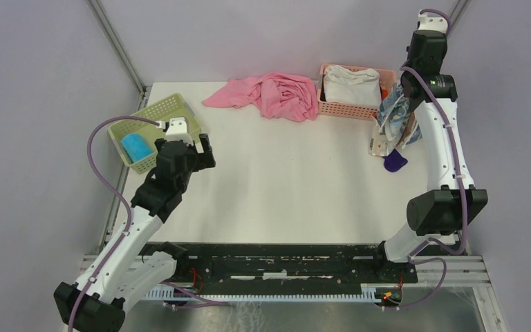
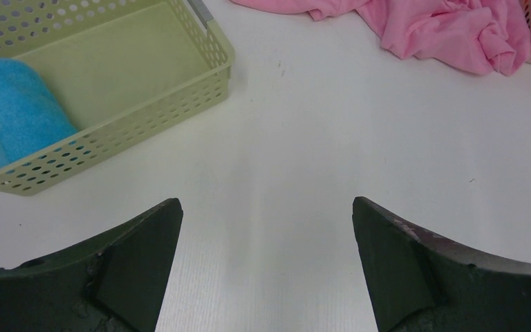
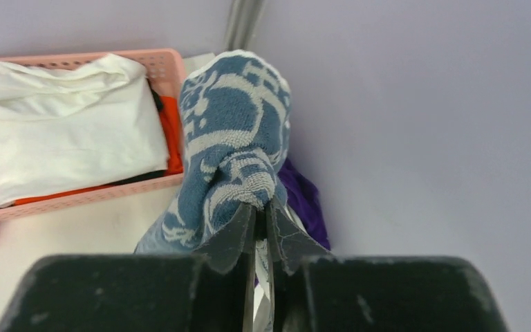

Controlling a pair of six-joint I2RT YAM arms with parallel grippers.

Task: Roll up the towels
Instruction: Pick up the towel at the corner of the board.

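the right gripper (image 3: pixel 259 214) pinches the printed towel (image 3: pixel 235 124) aloft, likely to bring it onto the tabletop (image 2: pixel 318 138) for rolling, while the left gripper (image 2: pixel 266 228) hovers wide open, empty.

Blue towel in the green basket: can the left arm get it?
Probably yes. The left gripper is open right beside the green basket, whose top is open, and nothing lies over the blue towel.
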